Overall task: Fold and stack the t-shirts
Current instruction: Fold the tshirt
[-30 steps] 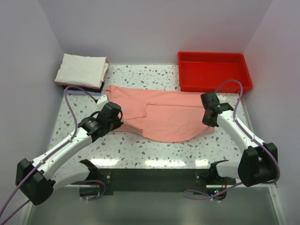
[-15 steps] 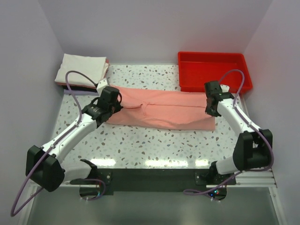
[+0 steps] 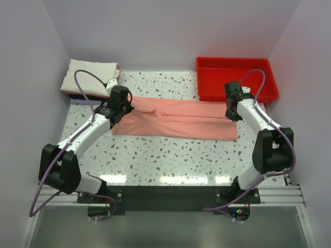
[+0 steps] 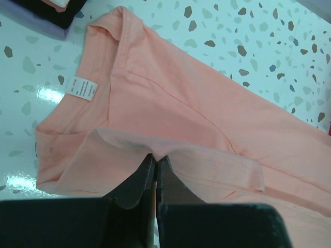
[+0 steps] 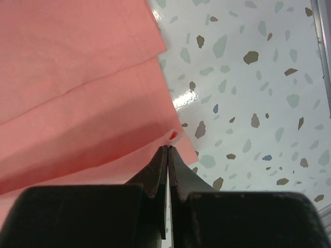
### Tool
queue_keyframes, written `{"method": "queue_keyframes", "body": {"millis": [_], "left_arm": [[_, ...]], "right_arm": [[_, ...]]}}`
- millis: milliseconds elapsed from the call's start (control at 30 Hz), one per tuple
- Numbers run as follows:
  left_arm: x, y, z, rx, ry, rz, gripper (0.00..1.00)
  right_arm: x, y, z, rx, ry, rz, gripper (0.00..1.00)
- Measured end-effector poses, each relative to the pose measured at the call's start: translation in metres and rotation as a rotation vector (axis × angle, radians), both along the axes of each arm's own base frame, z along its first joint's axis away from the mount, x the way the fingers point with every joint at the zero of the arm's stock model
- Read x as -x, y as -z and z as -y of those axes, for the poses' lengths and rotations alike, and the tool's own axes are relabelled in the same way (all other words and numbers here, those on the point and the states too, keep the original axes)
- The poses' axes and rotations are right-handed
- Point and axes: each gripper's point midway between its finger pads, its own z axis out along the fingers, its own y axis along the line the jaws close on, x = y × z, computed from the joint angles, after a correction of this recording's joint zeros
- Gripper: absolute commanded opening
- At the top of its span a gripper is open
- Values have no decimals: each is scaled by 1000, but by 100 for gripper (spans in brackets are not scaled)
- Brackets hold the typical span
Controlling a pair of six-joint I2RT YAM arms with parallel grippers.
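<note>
Salmon-pink t-shirt (image 3: pixel 176 118), one, left jaws and right jaws pinching it, one folded stack (image 3: pixel 88 76)

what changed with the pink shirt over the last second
Both arms carried the near edge of the salmon-pink t-shirt away from their bases, toward the far side, folding it into a narrower band. The left claw and right claw are shut on the fabric. The folded stack and the red tray did not move.
</note>
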Motion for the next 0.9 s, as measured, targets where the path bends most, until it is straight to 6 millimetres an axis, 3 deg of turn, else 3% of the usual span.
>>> {"method": "queue_keyframes", "body": {"millis": [533,567,633,700,733,767,800,867,900], "left_arm": [[-39,38,-9,-16,0,-81,0],[-41,43,-10,-16,-1,-89,1],[-45,49,-12,-19,-3,-104,18],[-53,55,-15,-28,-5,-113,42],[-59,56,-16,-33,-5,-112,47],[-66,58,-17,-34,-9,-109,55],[-72,58,-19,-38,-14,-110,68],[-89,56,-22,-40,-24,-103,83],[-97,53,-24,-39,-31,-95,93]], "right_arm": [[-27,25,3,8,5,-48,0],[-29,27,4,8,6,-51,4],[-34,30,4,12,6,-56,11],[-41,34,5,15,9,-62,19],[-44,34,6,23,8,-66,21],[-47,35,7,28,9,-67,39],[-50,35,8,34,16,-62,48],[-54,28,11,46,18,-56,94],[-56,24,12,49,20,-46,99]]}}
